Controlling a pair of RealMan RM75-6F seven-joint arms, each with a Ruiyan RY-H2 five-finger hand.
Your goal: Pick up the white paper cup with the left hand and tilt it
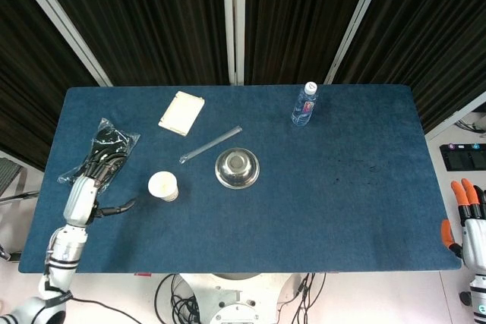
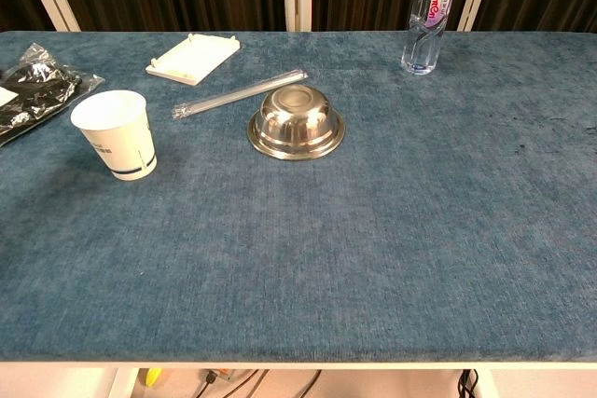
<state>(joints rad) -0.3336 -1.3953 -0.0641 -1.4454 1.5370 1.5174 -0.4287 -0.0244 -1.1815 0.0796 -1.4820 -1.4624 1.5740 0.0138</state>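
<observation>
White paper cup (image 2: 118,132) upright on table (image 2: 373,230) — left hand (image 1: 82,196) apart, fingers spread.

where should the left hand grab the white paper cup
Probably around the side wall of the white paper cup, coming in from the cup's left, where the left hand waits open. The cup stands upright with its mouth up, and the steel bowl sits on its right.
</observation>
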